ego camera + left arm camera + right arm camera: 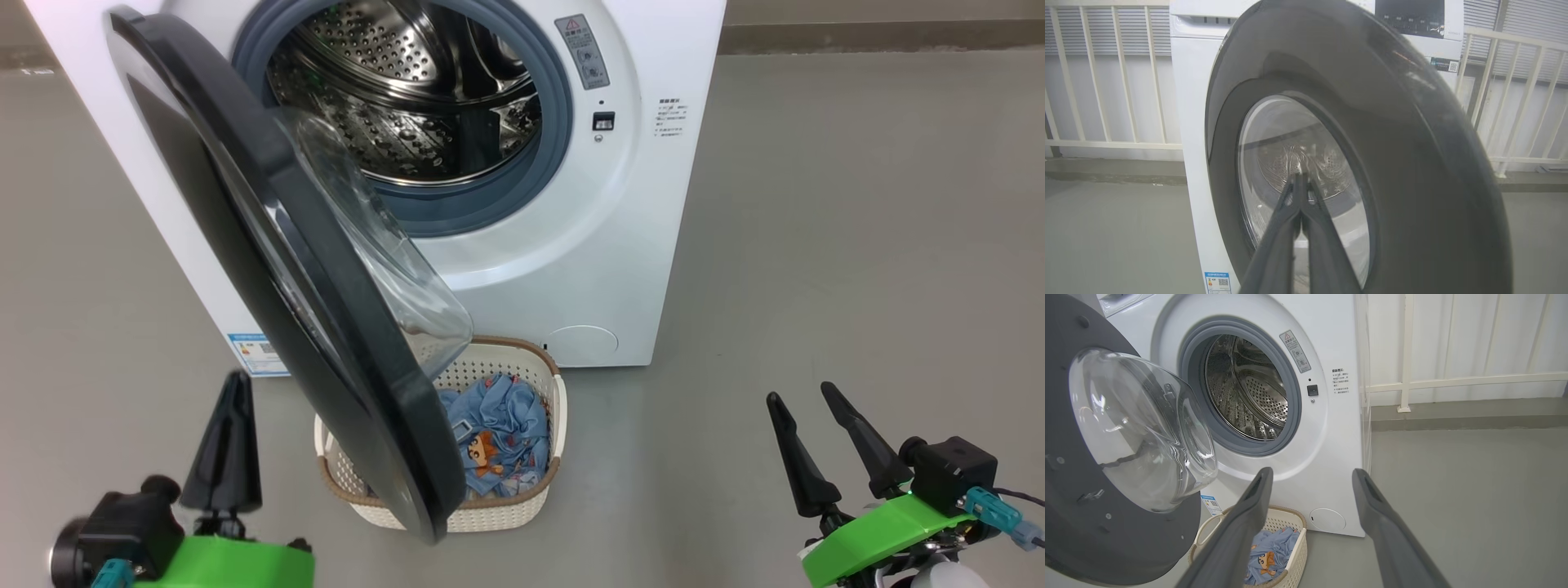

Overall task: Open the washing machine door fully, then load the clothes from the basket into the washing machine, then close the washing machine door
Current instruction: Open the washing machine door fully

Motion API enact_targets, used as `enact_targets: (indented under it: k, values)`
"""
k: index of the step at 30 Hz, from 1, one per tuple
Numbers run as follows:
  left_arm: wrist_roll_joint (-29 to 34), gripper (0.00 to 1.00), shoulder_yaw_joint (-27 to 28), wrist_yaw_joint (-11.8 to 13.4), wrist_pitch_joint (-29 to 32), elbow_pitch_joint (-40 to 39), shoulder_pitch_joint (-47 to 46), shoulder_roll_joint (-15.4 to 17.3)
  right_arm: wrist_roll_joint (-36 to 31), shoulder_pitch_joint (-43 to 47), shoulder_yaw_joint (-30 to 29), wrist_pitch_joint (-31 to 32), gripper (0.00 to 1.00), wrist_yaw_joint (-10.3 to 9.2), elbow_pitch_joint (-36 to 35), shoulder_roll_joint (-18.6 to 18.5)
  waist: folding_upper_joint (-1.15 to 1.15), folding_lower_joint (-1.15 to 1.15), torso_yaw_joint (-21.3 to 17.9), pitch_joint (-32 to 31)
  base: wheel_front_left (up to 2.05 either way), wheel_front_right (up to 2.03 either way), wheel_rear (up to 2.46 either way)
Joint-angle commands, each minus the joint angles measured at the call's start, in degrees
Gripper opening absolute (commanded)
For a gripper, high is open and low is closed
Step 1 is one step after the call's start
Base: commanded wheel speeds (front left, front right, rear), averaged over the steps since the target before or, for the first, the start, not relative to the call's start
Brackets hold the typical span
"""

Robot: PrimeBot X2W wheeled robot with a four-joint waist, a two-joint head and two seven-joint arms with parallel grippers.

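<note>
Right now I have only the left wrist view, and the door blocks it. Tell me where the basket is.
Observer: The basket stands on the floor in front of the washing machine, under the lower edge of the open washing machine door.
Operator: Report the clothes.
Observer: The clothes lie bundled inside the basket.
Operator: Give me the right gripper.
Observer: The right gripper hangs off to the right of the basket, fingers apart, holding nothing.

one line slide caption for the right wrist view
Open right gripper faces the washing machine, door open, clothes lying in the basket.
</note>
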Motion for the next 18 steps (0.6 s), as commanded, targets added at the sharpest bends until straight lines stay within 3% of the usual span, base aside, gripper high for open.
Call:
enact_targets:
  k: [1, 11, 18]
  values:
    - [0.57, 0.00, 1.34, 0.28, -0.36, -3.17, -2.55, 0.59, -0.73, -1.10, 1.08, -0.69, 1.00, 0.09, -1.52, -0.09, 0.00, 0.00, 0.08, -0.03, 0.00, 0.00, 0.00]
    - [1.29, 0.00, -5.05, 0.47, 1.87, -17.32, -3.36, 0.57, -0.66, -1.64, 1.09, -0.69, 1.00, 0.09, -2.04, 0.49, 0.00, 0.00, 0.04, 0.25, 0.00, 0.00, 0.00]
    - [-0.72, 0.00, -12.81, 0.80, 3.80, -20.85, -2.29, 0.55, -0.69, -1.83, 1.39, -0.69, 1.00, 0.09, -2.41, 1.15, 0.00, 0.00, -1.16, 0.97, 0.00, 0.00, 0.00]
